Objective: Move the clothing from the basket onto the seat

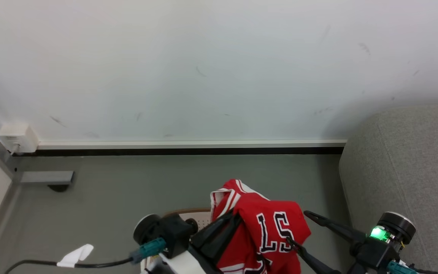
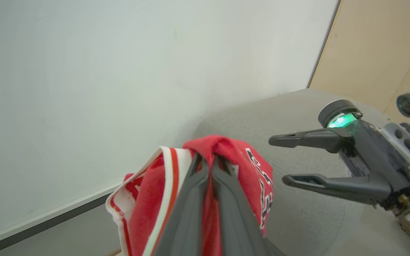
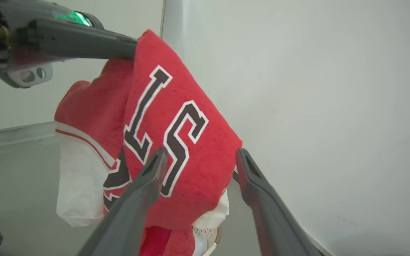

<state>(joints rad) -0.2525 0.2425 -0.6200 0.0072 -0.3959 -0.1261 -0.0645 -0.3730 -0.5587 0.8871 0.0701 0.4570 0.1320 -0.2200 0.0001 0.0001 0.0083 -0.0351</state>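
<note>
Status: transfer in progress, first garment airborne. My left claw (image 2: 209, 163) is closed on the clothing (image 1: 268, 213), pinching a bunched fold of the red jersey near its top. The garment hangs from that pinch off the seat's (image 1: 401, 160) side edge, with a strip of floor (image 1: 127, 182) between the two, so no part of it touches the upholstery. My right claw (image 3: 201, 151) is spread wide and grips nothing. It lies between the jersey and the seat, and its fingers stand on either side of the lettered fold. The basket (image 1: 186, 210) sits below the jersey on the side away from the seat, with an arc of its brown rim visible. I judge extraction as done for this item and placement as not done. What remains is to carry the load sideways over the seat cushion, lower it until the fabric rests there, then release. A pale cloth panel hangs with the jersey in the right wrist view. I cannot tell whether it is the garment's inner face or a separate piece. I also cannot confirm the basket's remaining contents, so I may have to return for further garments.
</note>
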